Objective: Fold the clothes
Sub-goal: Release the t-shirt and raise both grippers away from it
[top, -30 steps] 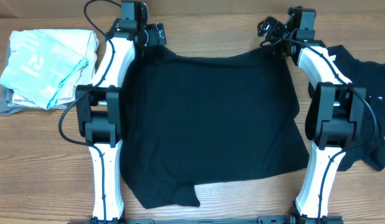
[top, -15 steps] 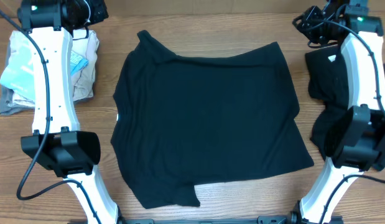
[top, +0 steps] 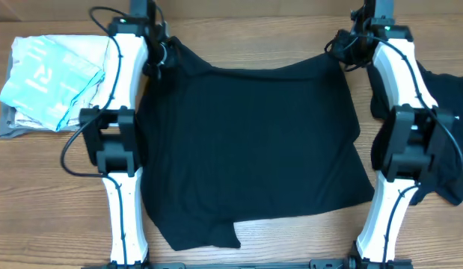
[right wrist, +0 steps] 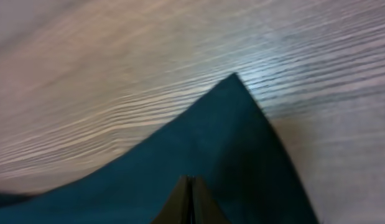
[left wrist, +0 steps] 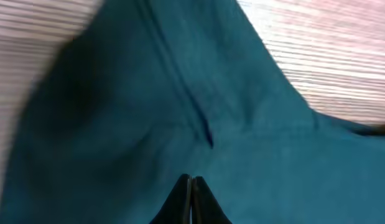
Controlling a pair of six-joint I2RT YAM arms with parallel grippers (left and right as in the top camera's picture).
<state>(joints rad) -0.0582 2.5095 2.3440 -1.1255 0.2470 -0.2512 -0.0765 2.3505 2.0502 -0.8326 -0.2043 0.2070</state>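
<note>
The left pincer (left wrist: 191,185) is seen with its fingertips pressed together at the far left corner of the black garment (top: 253,149), where the cloth is gathered into creases running toward the tips, but the tips are above it and nothing is nipped. The right pincer (right wrist: 189,185) is likewise drawn together, just behind the pointed far right corner, which lies flat on the bench (top: 51,187).

The garment is spread across the middle of the bench between the two arms, with its near edge uneven. More dark clothes (top: 440,97) are heaped at the right, and a pale folded bundle (top: 51,82) is set at the left.

The grasping of the two far corners is judged to be the step in hand. An opening of both pincers is called for next, so that the corners can be taken hold of.
</note>
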